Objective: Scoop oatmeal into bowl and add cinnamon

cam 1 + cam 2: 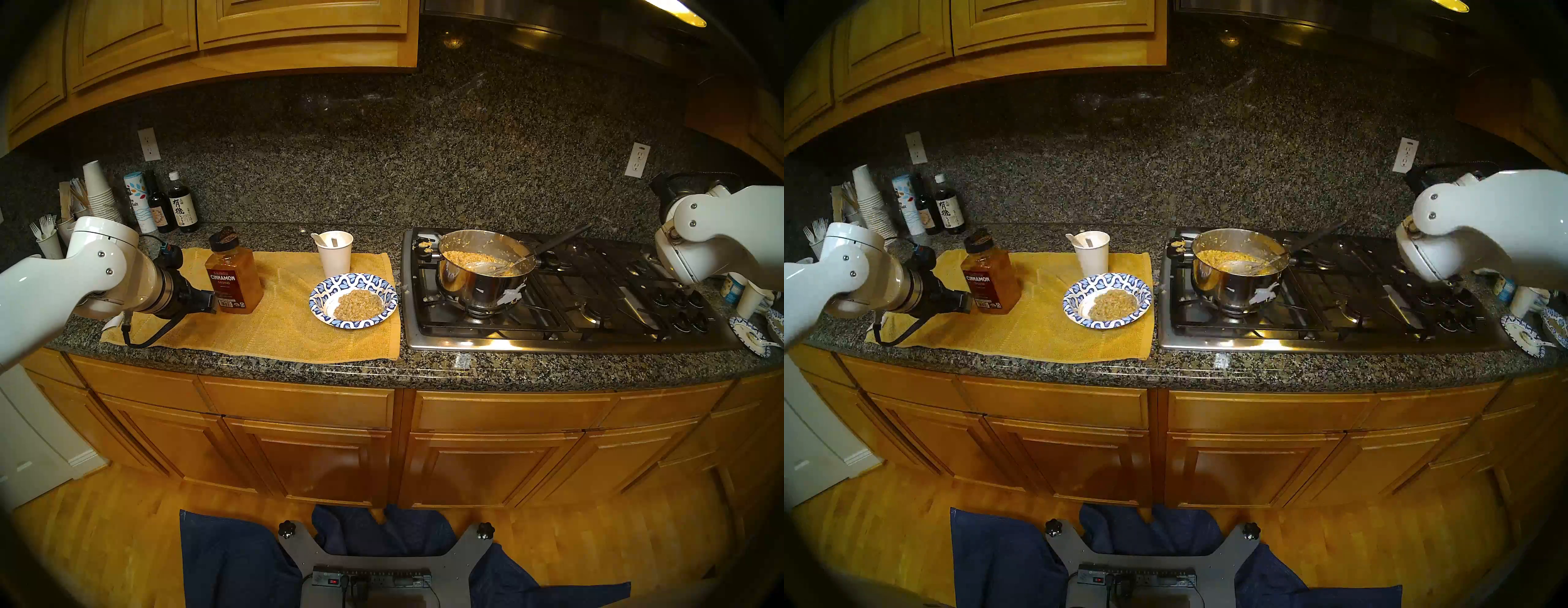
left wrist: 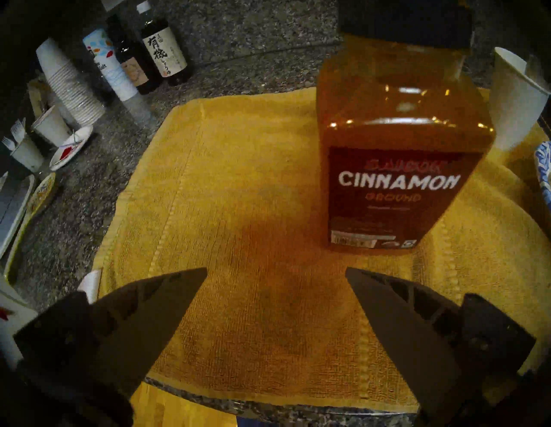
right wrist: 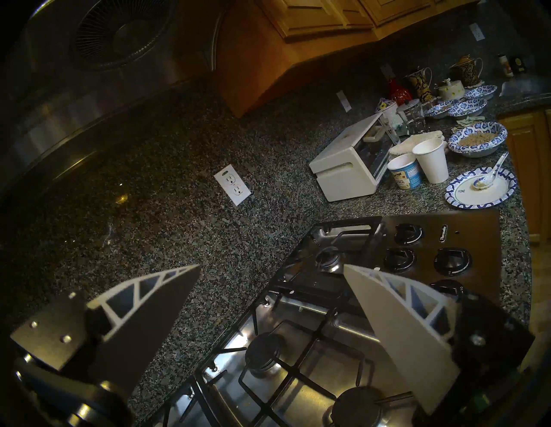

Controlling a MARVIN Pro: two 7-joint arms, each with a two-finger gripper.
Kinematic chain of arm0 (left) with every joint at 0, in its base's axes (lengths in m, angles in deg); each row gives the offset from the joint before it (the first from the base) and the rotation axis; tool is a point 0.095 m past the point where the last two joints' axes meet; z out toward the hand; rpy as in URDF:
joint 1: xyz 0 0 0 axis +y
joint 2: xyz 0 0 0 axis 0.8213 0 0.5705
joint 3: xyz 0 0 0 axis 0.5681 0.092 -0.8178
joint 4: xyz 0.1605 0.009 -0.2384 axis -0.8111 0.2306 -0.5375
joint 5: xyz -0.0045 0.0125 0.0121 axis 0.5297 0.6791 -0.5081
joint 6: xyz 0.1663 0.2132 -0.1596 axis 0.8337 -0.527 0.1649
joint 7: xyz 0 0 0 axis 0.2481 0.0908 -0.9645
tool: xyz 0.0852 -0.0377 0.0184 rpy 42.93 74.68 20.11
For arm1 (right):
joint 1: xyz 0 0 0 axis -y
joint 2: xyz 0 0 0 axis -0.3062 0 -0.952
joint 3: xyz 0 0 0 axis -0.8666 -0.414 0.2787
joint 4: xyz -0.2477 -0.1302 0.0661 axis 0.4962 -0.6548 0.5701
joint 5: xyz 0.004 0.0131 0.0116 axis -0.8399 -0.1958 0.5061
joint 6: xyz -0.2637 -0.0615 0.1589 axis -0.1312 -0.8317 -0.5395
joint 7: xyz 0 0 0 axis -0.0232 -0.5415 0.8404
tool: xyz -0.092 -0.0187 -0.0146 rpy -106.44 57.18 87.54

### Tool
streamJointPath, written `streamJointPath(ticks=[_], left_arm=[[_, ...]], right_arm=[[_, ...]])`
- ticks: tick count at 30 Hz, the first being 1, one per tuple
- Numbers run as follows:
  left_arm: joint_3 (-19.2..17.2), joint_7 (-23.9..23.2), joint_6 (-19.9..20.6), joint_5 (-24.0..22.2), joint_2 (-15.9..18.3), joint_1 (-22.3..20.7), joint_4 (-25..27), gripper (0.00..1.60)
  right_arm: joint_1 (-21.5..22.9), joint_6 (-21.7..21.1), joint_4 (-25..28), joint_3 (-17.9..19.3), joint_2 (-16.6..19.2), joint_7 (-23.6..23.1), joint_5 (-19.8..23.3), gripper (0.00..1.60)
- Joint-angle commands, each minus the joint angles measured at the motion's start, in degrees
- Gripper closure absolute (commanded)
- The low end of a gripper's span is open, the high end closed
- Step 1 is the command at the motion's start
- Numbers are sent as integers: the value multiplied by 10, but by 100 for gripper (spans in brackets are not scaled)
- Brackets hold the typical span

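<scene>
The blue-and-white patterned paper bowl [image 1: 339,282] sits on a yellow towel and holds a mound of oatmeal [image 1: 357,305]. More oatmeal [image 1: 469,256] lies in a steel pot [image 1: 479,288] on the stove's left burner, with a ladle [image 1: 488,267] resting inside. The cinnamon jar [image 1: 233,276] stands upright on the towel, black cap on. My left gripper [image 1: 210,301] is open just left of the jar; in the left wrist view the gripper [image 2: 276,268] holds nothing and the cinnamon jar [image 2: 399,167] stands ahead to the right. My right gripper [image 3: 271,265] hangs open and empty over the stove's right side.
A white paper cup [image 1: 335,252] stands behind the bowl. Dark bottles [image 1: 182,208], a salt can and stacked cups [image 1: 99,195] crowd the back left. Right of the stove [image 1: 594,305] are a toaster oven [image 3: 351,167], cups and patterned plates [image 3: 480,188].
</scene>
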Motion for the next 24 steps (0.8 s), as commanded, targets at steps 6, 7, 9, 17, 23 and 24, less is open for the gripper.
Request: streamJointPath(ticks=[6,7,9,17,23,24], left_arm=[[-5,45,-68,-26,0,5,14,0],[-5,49,-75,-28,0,5,16,0],[-6,58,-89,-33,0,6,22,0],[-10,83,-138,-45,0,6,56,0],[-9,105,-174,-51,0,9,89,0],[-9,108,-180,-51,0,9,94,0]], right_arm=[[16,0,-6,10,-7,3,-4,0],[16,0,-6,9,-7,2,-4,0],[16,0,-6,9,-7,3,-4,0],[16,0,-6,9,-8,2,-2,0],[16,0,-6,9,-9,3,-1,0],[16,0,-6,9,-10,3,-1,0]])
